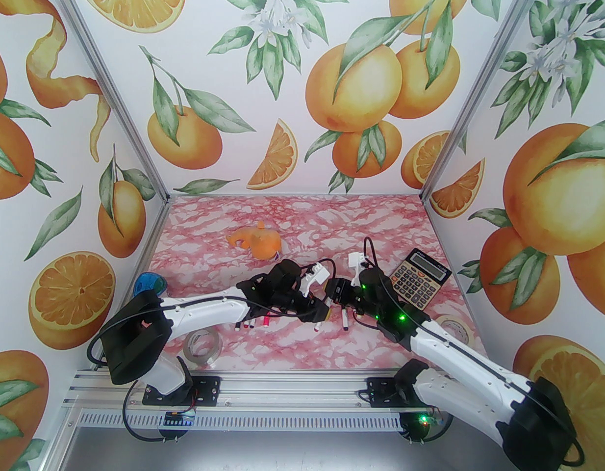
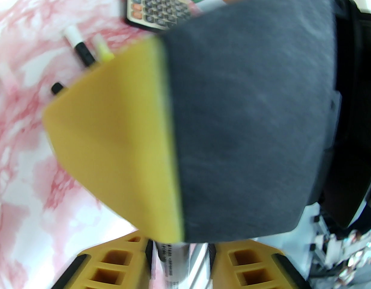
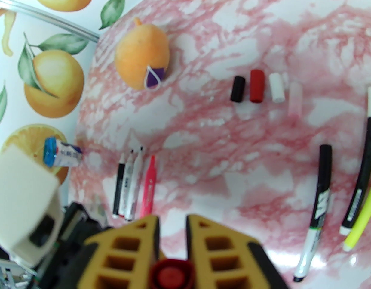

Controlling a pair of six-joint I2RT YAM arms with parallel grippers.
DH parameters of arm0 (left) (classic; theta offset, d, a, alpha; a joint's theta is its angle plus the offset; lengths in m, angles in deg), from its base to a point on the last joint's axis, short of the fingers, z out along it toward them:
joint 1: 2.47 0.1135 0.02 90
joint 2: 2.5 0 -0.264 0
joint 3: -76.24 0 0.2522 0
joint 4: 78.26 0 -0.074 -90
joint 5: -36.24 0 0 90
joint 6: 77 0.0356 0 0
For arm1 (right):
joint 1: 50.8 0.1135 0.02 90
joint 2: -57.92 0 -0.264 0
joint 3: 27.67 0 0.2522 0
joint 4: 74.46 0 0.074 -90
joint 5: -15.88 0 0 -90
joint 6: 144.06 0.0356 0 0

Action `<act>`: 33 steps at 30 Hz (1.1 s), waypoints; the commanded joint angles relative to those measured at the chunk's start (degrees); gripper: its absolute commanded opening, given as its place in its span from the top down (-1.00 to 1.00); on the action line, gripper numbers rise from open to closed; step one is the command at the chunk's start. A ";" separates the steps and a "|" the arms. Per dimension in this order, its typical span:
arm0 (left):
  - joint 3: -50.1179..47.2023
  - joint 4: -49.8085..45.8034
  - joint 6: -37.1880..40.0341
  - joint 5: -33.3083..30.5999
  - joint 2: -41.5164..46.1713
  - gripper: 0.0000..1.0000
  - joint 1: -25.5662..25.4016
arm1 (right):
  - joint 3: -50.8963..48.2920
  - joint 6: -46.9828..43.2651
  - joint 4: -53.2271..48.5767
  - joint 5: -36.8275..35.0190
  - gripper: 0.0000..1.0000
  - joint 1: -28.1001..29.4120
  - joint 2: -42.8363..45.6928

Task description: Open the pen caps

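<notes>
At lower centre, right end effector (image 3: 172, 221) clenched a red cap (image 3: 170, 274), left end effector (image 2: 179, 248) straddled a white pen barrel (image 2: 170, 266), grip could not be told, four loose pen caps (image 3: 256, 86) lay rowed upper right on worktop (image 3: 203, 137).

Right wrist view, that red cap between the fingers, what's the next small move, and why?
Probably draw the right gripper straight back from the left gripper. It is shut on the red cap, the pen barrel lies between the left one's jaws, and the two meet nose to nose, so pulling apart should free the cap.
</notes>
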 commanded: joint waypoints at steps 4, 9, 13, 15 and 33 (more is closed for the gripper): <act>-1.06 10.47 -4.39 0.94 -3.17 0.04 -1.93 | -0.27 3.63 2.02 -0.56 0.69 -0.79 2.07; -1.93 13.90 -6.39 -2.33 -3.75 0.32 -2.39 | -0.57 4.53 1.98 -0.45 0.70 -1.17 2.67; -2.71 14.11 -6.87 -5.63 -2.92 0.62 -2.38 | -1.47 5.36 2.13 -1.07 0.70 -1.34 3.52; -2.85 13.79 -6.80 -6.48 -2.65 0.71 -2.40 | -2.00 5.71 2.29 -1.15 0.70 -1.33 3.79; 1.41 -5.80 3.14 -22.12 -1.17 0.84 -7.53 | -1.69 8.61 -8.51 -11.63 0.80 -7.65 9.41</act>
